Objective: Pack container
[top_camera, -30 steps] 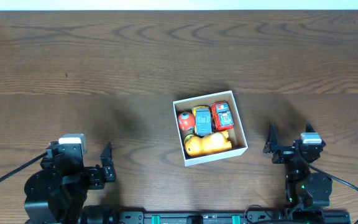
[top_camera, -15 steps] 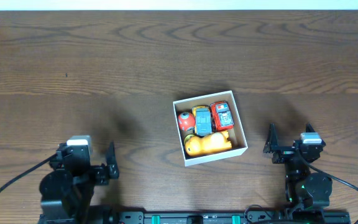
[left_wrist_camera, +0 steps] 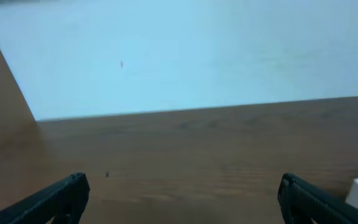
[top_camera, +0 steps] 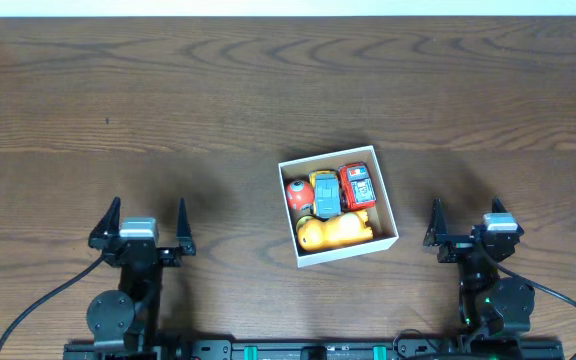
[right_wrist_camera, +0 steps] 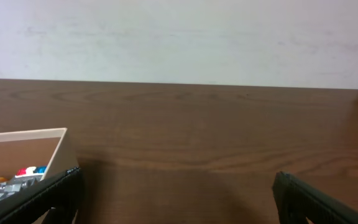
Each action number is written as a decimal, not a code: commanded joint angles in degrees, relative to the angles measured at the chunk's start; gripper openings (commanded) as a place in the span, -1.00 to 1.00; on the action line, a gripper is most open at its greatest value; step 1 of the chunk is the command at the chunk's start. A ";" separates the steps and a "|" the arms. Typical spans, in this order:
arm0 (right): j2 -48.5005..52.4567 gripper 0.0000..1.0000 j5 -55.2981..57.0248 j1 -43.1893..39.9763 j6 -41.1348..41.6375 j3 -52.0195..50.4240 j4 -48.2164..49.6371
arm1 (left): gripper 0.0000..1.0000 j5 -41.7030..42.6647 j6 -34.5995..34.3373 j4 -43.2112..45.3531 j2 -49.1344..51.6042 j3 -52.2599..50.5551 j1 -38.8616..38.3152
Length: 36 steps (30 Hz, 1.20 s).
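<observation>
4 toys [top_camera: 330,206] are sitting in the container [top_camera: 348,249], none lying loose on the surface [top_camera: 268,90]. Left fingers [top_camera: 181,226] & right fingers [top_camera: 435,221] are hanging spread apart, empty; task's looking approx. done.

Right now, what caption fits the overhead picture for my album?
The container holds toys; left gripper and right gripper sit open either side.

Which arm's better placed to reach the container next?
Right, likely: the right gripper sits nearer the container than the left gripper, and its wrist view shows the container wall close. Both are open.
</observation>
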 commanded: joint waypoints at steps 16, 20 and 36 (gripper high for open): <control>-0.39 0.98 -0.44 0.31 -1.05 -0.09 -0.26 | 0.96 0.37 3.10 2.34 -0.50 -10.32 1.90; -0.39 0.99 -0.42 0.31 -1.05 -0.09 -0.26 | 0.96 0.39 3.08 2.34 -0.50 -10.32 1.90; -0.39 0.99 -0.42 0.31 -1.05 -0.09 -0.26 | 0.96 0.37 3.13 2.36 -0.37 -10.32 1.90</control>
